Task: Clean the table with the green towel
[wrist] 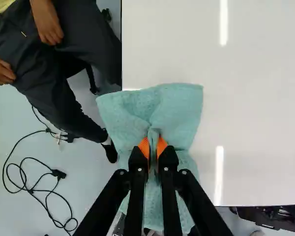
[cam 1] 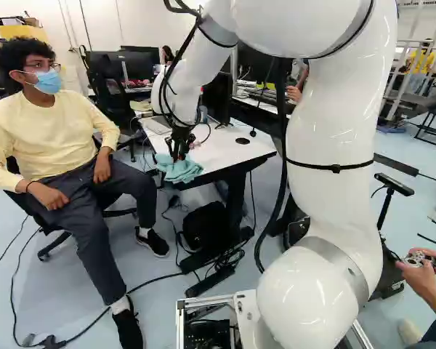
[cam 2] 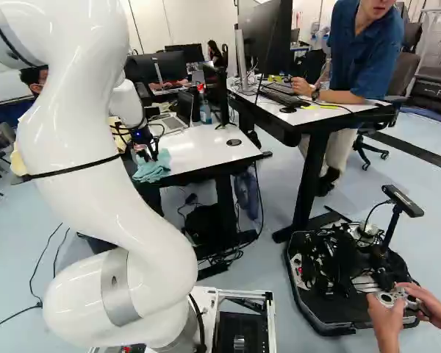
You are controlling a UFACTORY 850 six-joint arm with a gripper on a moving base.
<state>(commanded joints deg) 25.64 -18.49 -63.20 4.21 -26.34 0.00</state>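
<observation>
Evidently, the job is at the grip stage: the black two-fingered gripper with orange pads (wrist: 153,147) is closed on a pinched fold of the pale blue-green cloth towel (wrist: 177,110). Said towel lies at the corner of the white-topped table (wrist: 255,108), partly on the surface and partly over the edge, beside a seated person (cam 1: 54,138). Picking up is therefore judged complete. Wiping coverage cannot be certified; as far as the glossy top allows one to tell, no wiped track shows. Outstanding, in my judgement: strokes inward from the corner, across the open middle, and around the grey laptop (cam 2: 170,122) and blue spray bottle (cam 2: 205,112) farther back. Setting the towel down also remains.
</observation>
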